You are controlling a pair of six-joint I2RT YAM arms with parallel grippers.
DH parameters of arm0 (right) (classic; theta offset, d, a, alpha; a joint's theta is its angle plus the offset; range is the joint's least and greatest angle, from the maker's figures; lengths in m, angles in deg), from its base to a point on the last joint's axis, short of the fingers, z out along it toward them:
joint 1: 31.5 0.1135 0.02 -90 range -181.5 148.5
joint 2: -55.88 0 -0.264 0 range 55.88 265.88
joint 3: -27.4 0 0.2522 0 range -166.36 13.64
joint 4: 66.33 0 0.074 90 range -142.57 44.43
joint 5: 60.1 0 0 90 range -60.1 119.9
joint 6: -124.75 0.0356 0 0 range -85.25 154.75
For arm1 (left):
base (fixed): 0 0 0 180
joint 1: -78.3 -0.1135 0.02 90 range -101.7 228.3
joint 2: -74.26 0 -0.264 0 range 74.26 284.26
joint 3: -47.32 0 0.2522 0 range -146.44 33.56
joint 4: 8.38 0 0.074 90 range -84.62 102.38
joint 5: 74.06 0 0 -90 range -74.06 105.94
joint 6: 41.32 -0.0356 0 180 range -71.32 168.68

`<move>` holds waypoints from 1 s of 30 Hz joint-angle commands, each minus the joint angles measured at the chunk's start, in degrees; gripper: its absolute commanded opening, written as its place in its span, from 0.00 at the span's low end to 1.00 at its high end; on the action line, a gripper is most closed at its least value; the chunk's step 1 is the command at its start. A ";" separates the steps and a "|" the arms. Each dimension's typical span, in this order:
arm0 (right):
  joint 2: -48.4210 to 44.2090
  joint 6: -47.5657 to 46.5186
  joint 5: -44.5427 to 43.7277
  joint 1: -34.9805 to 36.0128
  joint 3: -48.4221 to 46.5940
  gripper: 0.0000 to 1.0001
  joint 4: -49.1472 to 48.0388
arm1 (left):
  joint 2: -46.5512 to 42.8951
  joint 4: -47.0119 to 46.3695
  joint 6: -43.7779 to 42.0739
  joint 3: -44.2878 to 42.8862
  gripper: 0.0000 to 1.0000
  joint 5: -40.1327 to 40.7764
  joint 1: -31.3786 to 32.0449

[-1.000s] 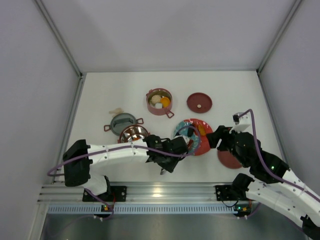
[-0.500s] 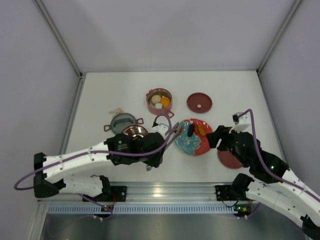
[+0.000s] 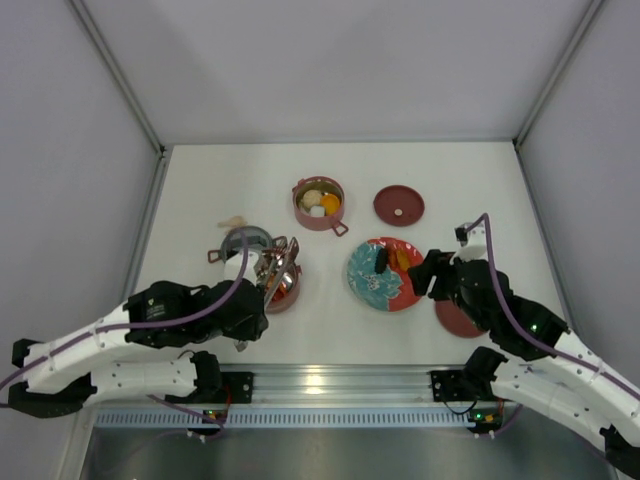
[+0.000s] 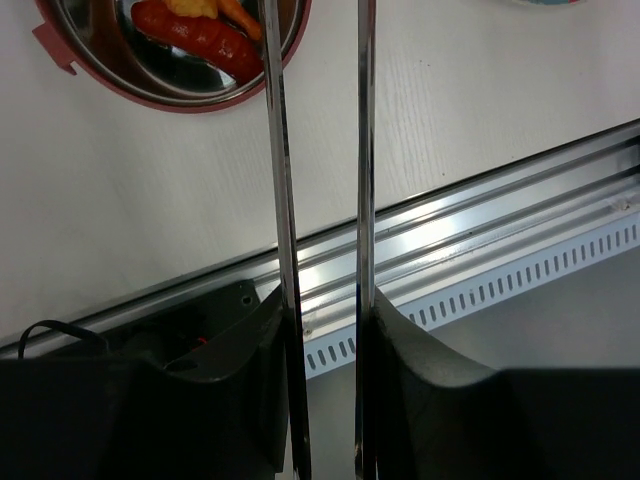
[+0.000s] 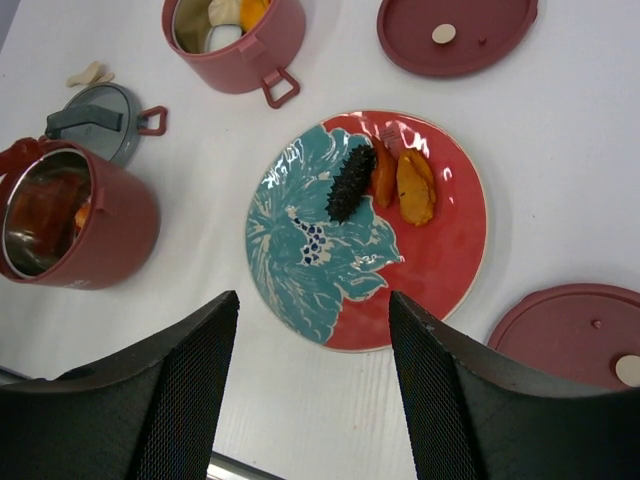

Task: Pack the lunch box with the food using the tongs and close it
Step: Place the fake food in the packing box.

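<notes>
Left gripper (image 4: 325, 310) withdrawn, tongs (image 4: 365, 150) — now over pot (image 5: 110, 230)

White table (image 3: 450, 170), walled on three sides. Directly on it: far pink pot (image 5: 240, 40) mid-back, near pink pot (image 5: 110, 235) front-left just beside grey dish (image 5: 100, 110), red plate (image 5: 440, 250) centre-right, maroon lid (image 5: 470, 35) behind plate, second maroon lid (image 5: 570, 330) right of plate, small beige scrap (image 3: 232, 221) behind dish.

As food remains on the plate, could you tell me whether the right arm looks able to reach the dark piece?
Likely yes: the right end effector hangs open facing the plate, nothing covers the dark piece, and the left end effector with the tongs is over the near pot.
</notes>
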 commanded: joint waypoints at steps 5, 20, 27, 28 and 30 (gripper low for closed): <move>1.60 -0.98 1.24 0.84 -0.12 0.61 -3.87 | -4.81 11.18 5.43 2.61 0.21 1.91 0.22; 0.90 -0.28 1.59 0.93 1.46 0.61 -3.95 | -5.25 11.18 6.40 6.48 0.24 1.73 0.22; 1.25 -0.02 1.94 0.84 2.25 0.61 -4.66 | -5.33 11.18 6.57 5.95 0.31 1.73 0.22; 1.25 -0.01 2.12 0.84 2.26 0.61 -4.66 | -5.07 11.18 6.66 5.86 0.34 1.82 0.22; 1.34 -0.01 2.12 0.93 2.26 0.61 -4.74 | -4.90 11.18 6.49 5.69 0.34 1.82 0.22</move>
